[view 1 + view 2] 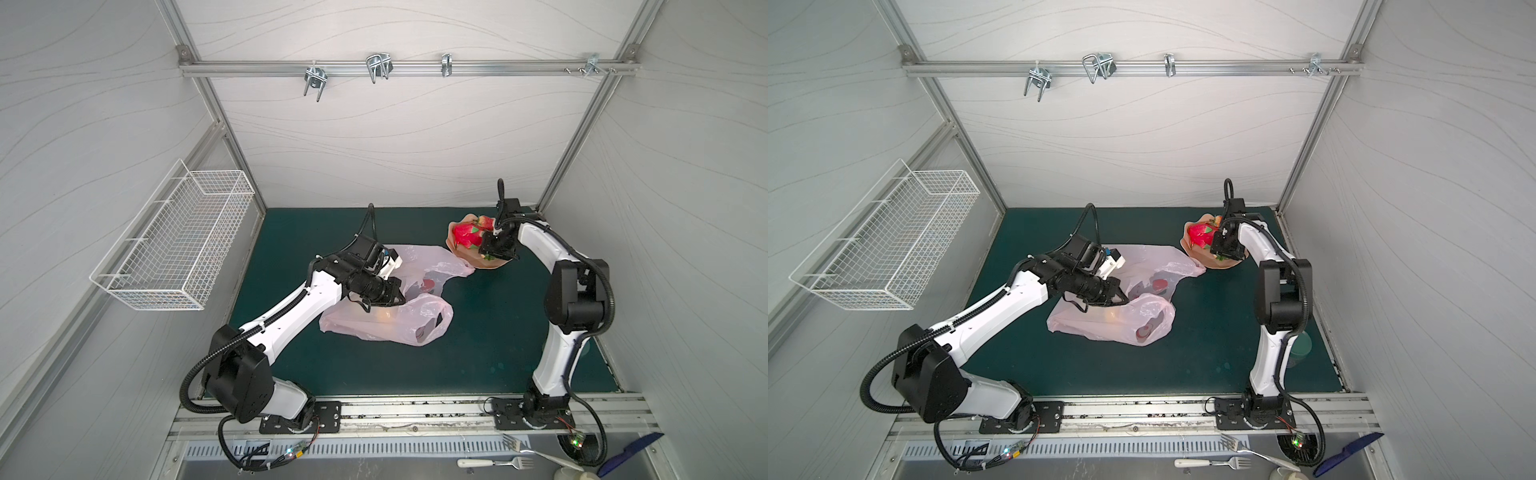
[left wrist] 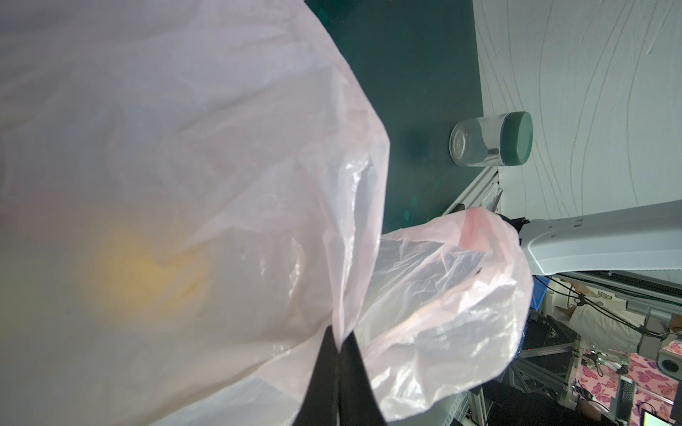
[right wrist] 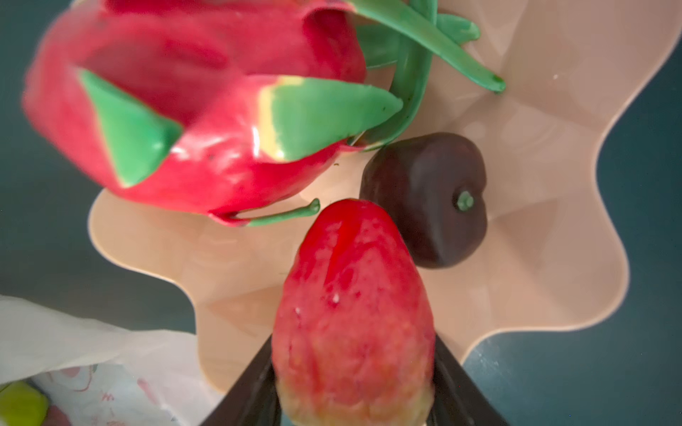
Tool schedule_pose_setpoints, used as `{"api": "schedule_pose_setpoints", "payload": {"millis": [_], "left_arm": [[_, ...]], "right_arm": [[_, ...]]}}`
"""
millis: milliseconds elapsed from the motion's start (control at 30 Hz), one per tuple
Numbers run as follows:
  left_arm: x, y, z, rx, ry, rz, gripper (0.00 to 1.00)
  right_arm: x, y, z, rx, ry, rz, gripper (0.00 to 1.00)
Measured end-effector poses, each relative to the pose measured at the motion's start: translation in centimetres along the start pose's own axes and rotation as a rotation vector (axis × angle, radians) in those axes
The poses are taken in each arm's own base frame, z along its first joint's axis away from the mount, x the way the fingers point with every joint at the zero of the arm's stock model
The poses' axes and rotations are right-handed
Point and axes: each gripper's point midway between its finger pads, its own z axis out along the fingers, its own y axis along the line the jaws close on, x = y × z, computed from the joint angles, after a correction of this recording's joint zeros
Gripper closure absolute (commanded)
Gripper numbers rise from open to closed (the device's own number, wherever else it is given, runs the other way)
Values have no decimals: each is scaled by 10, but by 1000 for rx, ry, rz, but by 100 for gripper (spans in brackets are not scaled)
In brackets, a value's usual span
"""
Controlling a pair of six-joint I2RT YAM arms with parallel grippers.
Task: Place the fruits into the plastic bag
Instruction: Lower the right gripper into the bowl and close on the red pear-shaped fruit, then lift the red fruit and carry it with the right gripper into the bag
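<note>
Pink translucent plastic bag [image 1: 386, 316]: centre of both top views, on green desk [image 1: 478, 353]; left gripper [image 2: 337, 333] jaws pinched closed on its film. Strawberry [image 3: 350, 313]: clamped in right gripper [image 3: 354, 343] jaws, over peach plate [image 3: 535, 239] (dragon fruit [image 3: 206, 140] and dark fruit [image 3: 428, 199] lie there), upper right of centre.

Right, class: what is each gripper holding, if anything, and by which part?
Left gripper: the plastic bag, pinched at its mouth edge beside a handle loop. Right gripper: a strawberry, gripped across its wide end, tip outward.
</note>
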Motion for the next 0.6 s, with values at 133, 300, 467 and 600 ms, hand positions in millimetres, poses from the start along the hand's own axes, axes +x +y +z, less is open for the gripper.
{"api": "schedule_pose_setpoints", "payload": {"millis": [133, 300, 467, 600], "left_arm": [[0, 0, 0, 0, 0, 0, 100], [0, 0, 0, 1, 0, 0, 100], [0, 0, 0, 1, -1, 0, 100], [0, 0, 0, 2, -1, 0, 100]], "right_arm": [[2, -3, -4, -3, -3, 10, 73], [6, -10, -5, 0, 3, 29, 73], [1, -8, -19, -17, -27, 35, 73], [-1, -2, -34, -48, -53, 42, 74]]}}
